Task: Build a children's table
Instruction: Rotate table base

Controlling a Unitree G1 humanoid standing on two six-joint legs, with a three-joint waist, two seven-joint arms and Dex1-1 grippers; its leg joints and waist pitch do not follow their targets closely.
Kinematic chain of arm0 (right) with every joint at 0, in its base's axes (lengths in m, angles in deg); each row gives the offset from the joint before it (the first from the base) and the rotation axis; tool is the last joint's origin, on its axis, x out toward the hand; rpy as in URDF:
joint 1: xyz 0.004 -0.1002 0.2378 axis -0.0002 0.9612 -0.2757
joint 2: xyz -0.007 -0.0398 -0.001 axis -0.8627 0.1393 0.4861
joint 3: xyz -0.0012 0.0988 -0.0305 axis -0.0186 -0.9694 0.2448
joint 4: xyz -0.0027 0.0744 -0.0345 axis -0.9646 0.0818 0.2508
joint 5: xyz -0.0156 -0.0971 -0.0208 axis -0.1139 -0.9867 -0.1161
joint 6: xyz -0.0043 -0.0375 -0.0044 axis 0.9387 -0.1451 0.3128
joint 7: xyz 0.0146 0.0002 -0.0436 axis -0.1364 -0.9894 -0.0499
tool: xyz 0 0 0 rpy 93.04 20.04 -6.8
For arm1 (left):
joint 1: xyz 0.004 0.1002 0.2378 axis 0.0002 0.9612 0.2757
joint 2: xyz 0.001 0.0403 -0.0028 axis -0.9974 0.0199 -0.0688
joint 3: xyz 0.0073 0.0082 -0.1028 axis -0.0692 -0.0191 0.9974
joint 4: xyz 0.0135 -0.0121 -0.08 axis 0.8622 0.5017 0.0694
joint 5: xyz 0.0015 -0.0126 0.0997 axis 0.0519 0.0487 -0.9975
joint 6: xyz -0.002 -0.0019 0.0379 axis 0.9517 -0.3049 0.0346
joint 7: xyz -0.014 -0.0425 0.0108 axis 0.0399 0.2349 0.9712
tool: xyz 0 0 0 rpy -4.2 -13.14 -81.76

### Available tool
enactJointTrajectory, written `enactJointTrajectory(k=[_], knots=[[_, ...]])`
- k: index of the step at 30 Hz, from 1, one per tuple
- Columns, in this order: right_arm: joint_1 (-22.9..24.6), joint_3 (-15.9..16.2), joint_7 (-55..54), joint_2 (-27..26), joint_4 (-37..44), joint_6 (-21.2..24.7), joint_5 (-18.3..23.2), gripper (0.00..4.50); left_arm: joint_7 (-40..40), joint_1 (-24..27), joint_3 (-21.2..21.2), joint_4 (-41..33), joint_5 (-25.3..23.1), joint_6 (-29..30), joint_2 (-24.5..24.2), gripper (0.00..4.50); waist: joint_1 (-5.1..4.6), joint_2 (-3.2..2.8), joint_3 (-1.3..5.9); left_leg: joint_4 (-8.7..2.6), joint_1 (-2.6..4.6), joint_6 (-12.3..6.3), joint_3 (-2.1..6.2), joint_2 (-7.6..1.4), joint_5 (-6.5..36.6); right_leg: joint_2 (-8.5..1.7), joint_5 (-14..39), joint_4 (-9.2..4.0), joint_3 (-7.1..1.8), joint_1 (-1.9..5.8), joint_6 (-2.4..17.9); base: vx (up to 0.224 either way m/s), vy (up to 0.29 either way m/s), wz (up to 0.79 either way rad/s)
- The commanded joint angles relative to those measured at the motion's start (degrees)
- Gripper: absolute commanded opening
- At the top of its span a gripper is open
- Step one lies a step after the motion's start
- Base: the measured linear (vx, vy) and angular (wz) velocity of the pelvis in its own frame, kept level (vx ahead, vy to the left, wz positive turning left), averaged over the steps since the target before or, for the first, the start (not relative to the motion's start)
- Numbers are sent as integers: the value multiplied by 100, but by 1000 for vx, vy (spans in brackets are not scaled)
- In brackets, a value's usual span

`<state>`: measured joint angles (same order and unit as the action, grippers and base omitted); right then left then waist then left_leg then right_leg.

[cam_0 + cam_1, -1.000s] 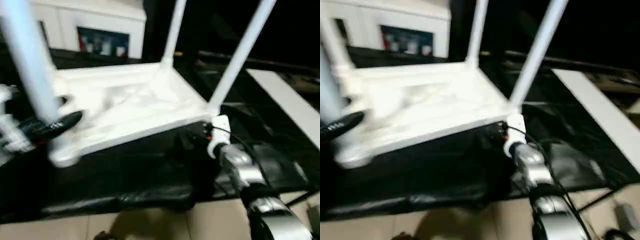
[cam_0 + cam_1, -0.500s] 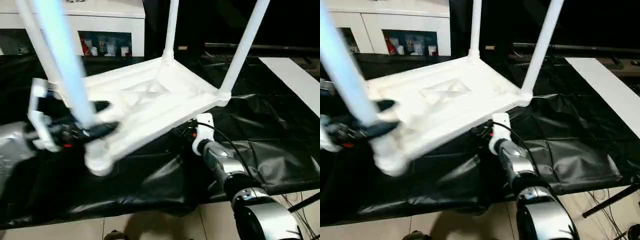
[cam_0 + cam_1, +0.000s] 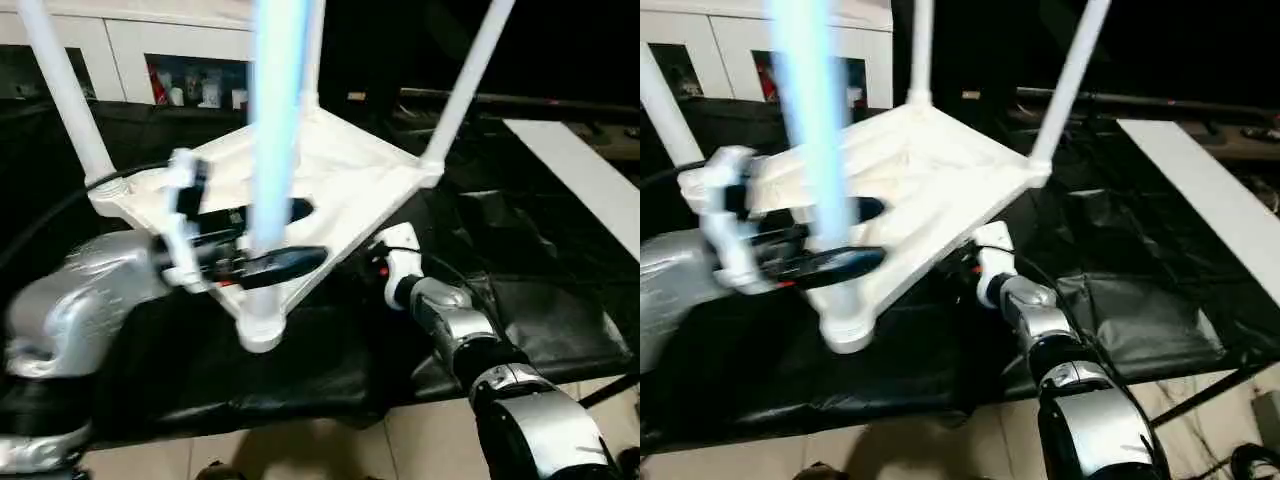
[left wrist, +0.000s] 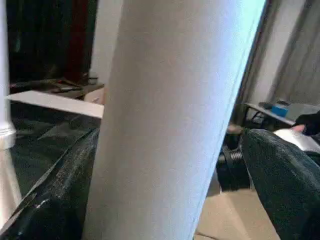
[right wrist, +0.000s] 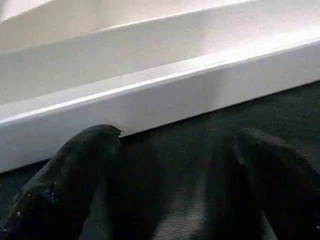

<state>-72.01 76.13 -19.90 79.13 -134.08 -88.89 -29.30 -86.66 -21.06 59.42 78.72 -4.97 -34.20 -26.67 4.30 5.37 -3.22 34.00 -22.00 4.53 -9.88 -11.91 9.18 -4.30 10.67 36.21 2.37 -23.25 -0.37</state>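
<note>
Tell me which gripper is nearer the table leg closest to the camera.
Left. The left gripper has its fingers on either side of that leg, just above its corner socket. The right gripper sits under the tabletop's edge, apart from the leg.

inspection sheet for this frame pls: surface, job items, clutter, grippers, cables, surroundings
Surface: worktable draped in wrinkled black sheeting.
Job's things: tabletop upside down and tilted, with four tube legs standing up from its corner sockets; nearest leg at the front corner.
Clutter: long flat white board lying on the sheeting to the right.
Grippers: left gripper shut on the nearest leg just above its socket; right gripper open, fingers apart at the tabletop's rim, nothing between them.
Cables: black cable along the right wrist; more cables on the floor.
Surroundings: white cabinet behind; tiled floor in front.
</note>
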Motion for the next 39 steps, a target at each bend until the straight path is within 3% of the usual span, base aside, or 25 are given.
enactJointTrajectory(k=[1,3,6,8,14,19,27,39], knots=[[-166,182,287,-127,21,-92,-60,441,-1,-157,-326,-17,-46,-31,104,450,-16,-148,350,-477,127,507,-3,-106,1922,-279,1693,-436,-198,177,875,0,0,0],[-165,255,403,-138,16,-108,-117,441,-51,-288,-494,37,-46,-40,258,450,-51,-127,357,-467,125,483,-9,-104,1846,-278,1546,-423,-198,182,952,0,0,0],[-173,289,525,-117,-15,-129,-159,441,-115,-459,-754,81,-71,-15,508,450,-78,-170,358,-463,118,468,-9,-101,1801,-274,1465,-419,-199,197,1005,0,0,0],[-169,300,563,-108,-14,-135,-170,441,-127,-489,-796,85,-71,-4,559,450,-82,-141,364,-455,111,442,-13,-105,1725,-277,1373,-418,-198,213,1037,0,0,0],[-126,315,909,-93,75,-178,-182,441,-177,-636,-990,142,-123,-8,787,450,-129,-178,373,-447,106,394,-10,-103,1658,-268,1141,-399,-189,233,1166,0,0,0],[-109,332,1150,-112,127,-218,-199,441,-175,-685,-1103,203,-244,-72,893,450,-165,-159,367,-444,111,339,-12,-110,1711,-269,1148,-412,-187,235,1250,0,0,0],[-104,391,1453,-136,178,-240,-230,441,121,-837,-1209,608,-800,-528,1048,450,-174,-130,347,-452,114,307,0,-125,1869,-291,1532,-460,-190,218,1193,0,0,0],[-51,530,2156,-162,268,-232,-266,441,205,-1017,-1251,936,-1111,-843,1301,450,-165,-129,361,-449,110,233,1,-132,1801,-293,1369,-447,-187,229,1276,0,0,0]])
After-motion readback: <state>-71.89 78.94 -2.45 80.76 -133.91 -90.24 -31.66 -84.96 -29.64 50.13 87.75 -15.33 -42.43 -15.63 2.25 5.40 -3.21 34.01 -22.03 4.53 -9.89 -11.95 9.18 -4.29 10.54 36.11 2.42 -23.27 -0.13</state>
